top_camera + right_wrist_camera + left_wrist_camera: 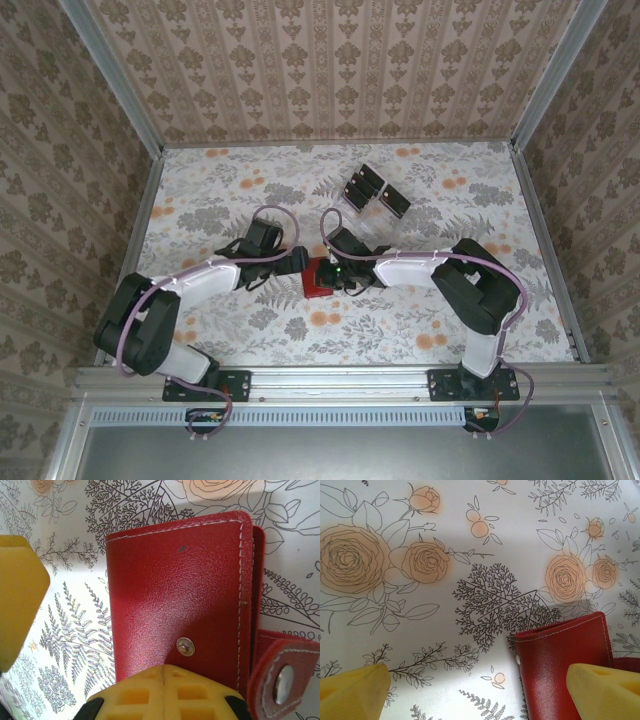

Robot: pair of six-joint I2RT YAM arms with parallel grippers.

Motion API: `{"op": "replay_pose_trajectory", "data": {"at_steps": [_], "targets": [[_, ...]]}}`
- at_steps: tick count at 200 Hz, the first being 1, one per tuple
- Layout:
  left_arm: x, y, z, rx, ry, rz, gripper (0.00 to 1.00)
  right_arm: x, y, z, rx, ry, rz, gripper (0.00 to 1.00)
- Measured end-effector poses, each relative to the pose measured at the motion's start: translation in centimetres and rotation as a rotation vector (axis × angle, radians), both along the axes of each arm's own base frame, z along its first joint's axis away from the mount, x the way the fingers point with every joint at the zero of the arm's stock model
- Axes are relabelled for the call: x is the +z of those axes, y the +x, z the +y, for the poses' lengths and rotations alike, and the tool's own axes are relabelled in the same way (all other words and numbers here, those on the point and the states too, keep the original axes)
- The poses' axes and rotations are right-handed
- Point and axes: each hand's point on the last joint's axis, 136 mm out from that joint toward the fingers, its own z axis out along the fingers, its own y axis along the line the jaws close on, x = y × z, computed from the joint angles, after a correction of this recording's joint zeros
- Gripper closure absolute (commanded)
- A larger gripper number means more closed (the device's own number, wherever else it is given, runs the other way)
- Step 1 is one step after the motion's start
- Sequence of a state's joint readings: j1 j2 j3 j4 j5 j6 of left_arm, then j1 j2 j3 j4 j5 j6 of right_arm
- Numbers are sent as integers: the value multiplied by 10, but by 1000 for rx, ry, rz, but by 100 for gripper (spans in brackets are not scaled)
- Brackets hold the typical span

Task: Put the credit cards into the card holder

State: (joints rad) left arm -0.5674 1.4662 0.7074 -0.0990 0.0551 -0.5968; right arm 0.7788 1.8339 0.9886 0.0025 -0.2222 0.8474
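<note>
Aluminium rails rim the table (220,200) on all sides, and patterned walls (330,60) rise straight off its left, far and right edges. On the overhead camera I have wide floral cloth to the left of my left hand (297,262) and more on its near side, running down to the base rail (340,378).

That hand stands fully spread. On its wrist camera one yellow fingertip (351,690) sits low at the left over cloth. The other sits low at the right, over the card holder (560,665).

The holder lies flat on the table, folded, between my two hands and close against both. I cannot tell from overhead whether either one touches it.

My right hand (345,274) is closed, its pads pressed together. On its wrist camera they sit over the holder's near edge, just beside the snap stud (185,646), but I cannot tell whether they bear on the leather. To their right the strap tab (282,677) lies undone, its metal snap showing. A yellow block (17,600) at the left of that view is off the holder. It is a fingertip of my left hand.

The credit cards (375,190) stand beyond the right hand, well apart from it, in a clear stand (362,212). To the right of that hand, open cloth runs to the right rail.
</note>
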Motion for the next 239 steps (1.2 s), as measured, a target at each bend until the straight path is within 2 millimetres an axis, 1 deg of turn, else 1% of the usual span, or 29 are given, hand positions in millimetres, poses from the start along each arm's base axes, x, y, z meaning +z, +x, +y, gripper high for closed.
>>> {"op": "replay_pose_trajectory", "data": {"at_steps": [28, 75, 109, 149, 161, 180, 205, 212, 223, 233, 239], "targets": [[-5, 1, -2, -5, -3, 9, 0, 0, 0, 0, 1, 1, 0, 100], [-18, 1, -5, -15, 4, 32, 0, 0, 0, 1, 2, 3, 1, 100], [-18, 2, -6, -21, 13, 29, 0, 0, -1, 1, 3, 5, 3, 100], [-22, 3, -8, -30, 91, 42, 1, 1, 1, -1, 5, 9, 7, 100], [-24, 3, -8, -35, 123, 46, 0, 4, 2, -3, 2, 9, 6, 100], [-27, 3, -9, -37, 167, 45, 1, 17, 6, -10, -13, 17, -7, 100], [-28, 2, -8, -36, 191, 40, 0, 51, 14, -25, -43, 41, -70, 100], [-28, 3, -8, -34, 193, 38, 0, 60, 15, -30, -53, 41, -90, 95], [-28, 3, -8, -34, 193, 37, 0, 72, 18, -38, -71, 35, -118, 82], [-28, 3, -8, -34, 194, 37, 0, 78, 20, -46, -86, 14, -135, 76], [-28, 3, -8, -34, 194, 37, 0, 77, 20, -51, -90, -10, -139, 73]]}}
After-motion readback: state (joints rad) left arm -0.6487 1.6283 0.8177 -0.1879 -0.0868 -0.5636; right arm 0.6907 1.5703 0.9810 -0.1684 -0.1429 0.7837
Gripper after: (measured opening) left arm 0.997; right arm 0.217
